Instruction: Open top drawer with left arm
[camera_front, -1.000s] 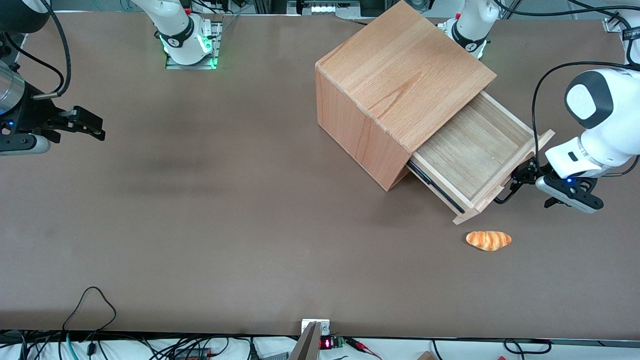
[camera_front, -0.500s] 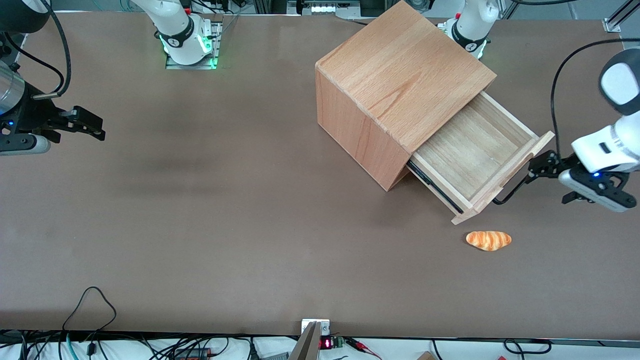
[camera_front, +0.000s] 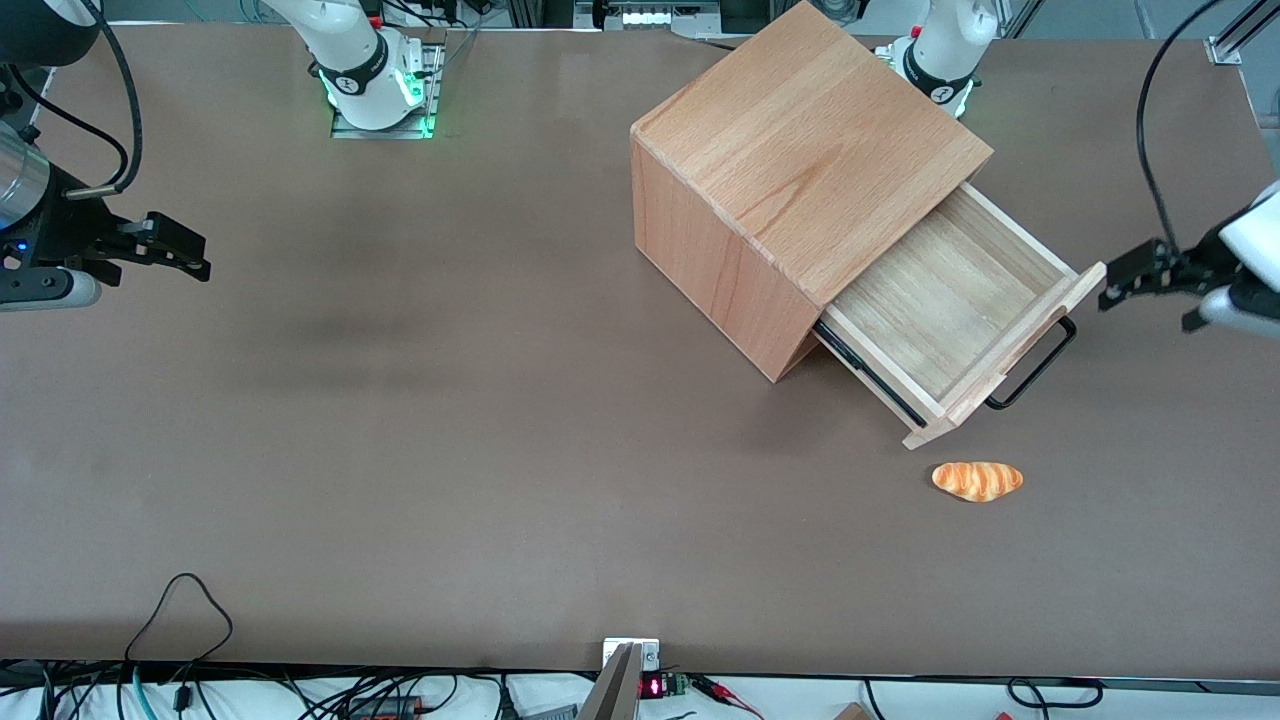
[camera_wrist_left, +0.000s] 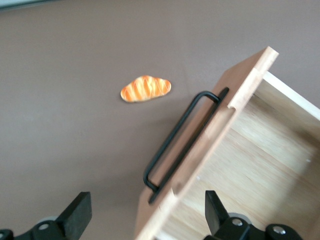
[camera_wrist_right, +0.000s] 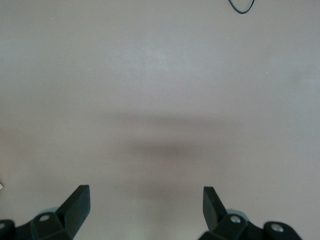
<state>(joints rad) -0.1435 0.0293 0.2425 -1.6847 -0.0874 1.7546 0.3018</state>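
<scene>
The top drawer (camera_front: 945, 310) stands pulled well out of the beech cabinet (camera_front: 800, 170), its bare wooden inside showing. Its black bar handle (camera_front: 1035, 365) sticks out from the front panel with nothing on it. My left gripper (camera_front: 1125, 275) is open and apart from the drawer, raised above the table beside the front panel's end farthest from the front camera. In the left wrist view the handle (camera_wrist_left: 180, 142) and front panel (camera_wrist_left: 210, 145) lie below my spread fingers (camera_wrist_left: 77, 215), with nothing held between them.
A small orange croissant (camera_front: 978, 480) lies on the brown table (camera_front: 450, 420), nearer the front camera than the drawer's front corner; it shows too in the left wrist view (camera_wrist_left: 145, 88). The cabinet stands askew, its drawer front facing the working arm's end.
My left gripper has let go of the handle, opened, and drawn back and upward toward the working arm's end of the table. The drawer stays pulled out.
</scene>
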